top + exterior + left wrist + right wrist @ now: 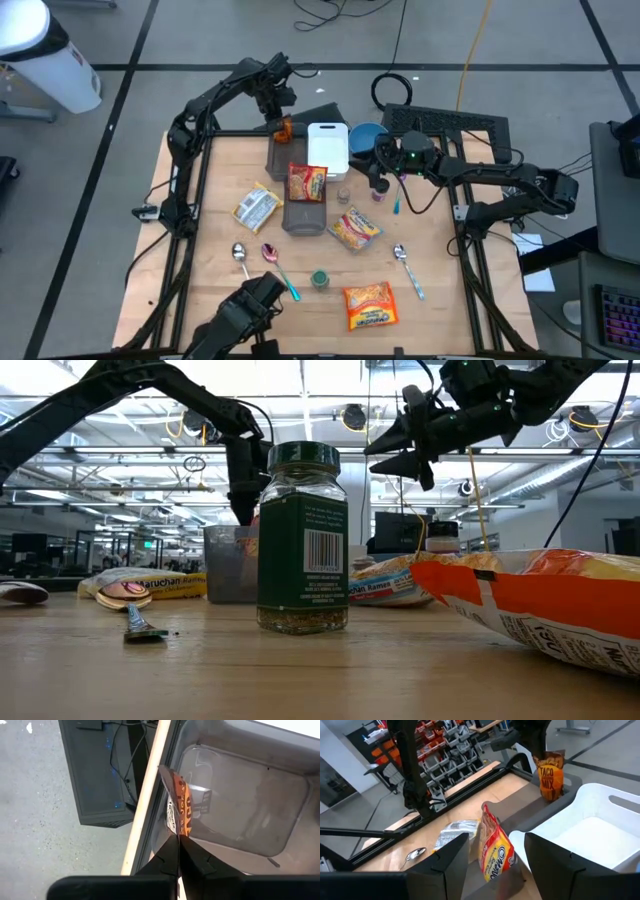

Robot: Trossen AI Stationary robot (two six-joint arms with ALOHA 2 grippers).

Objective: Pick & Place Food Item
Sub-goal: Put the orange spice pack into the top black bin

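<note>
The grey bin lies open from above at the bench's far edge. Just beside it stands the white bin; a ramen packet blocks the neighbouring grey tray.

Two dark, near-black jointed arms, slim tube links, bulkier housings at joints. Green indicator light on the right arm's wrist housing. Black cables trailing along both arms. Left gripper: matte black angular fingers tapering to points. Right gripper: broad, flat black finger plates.
</note>
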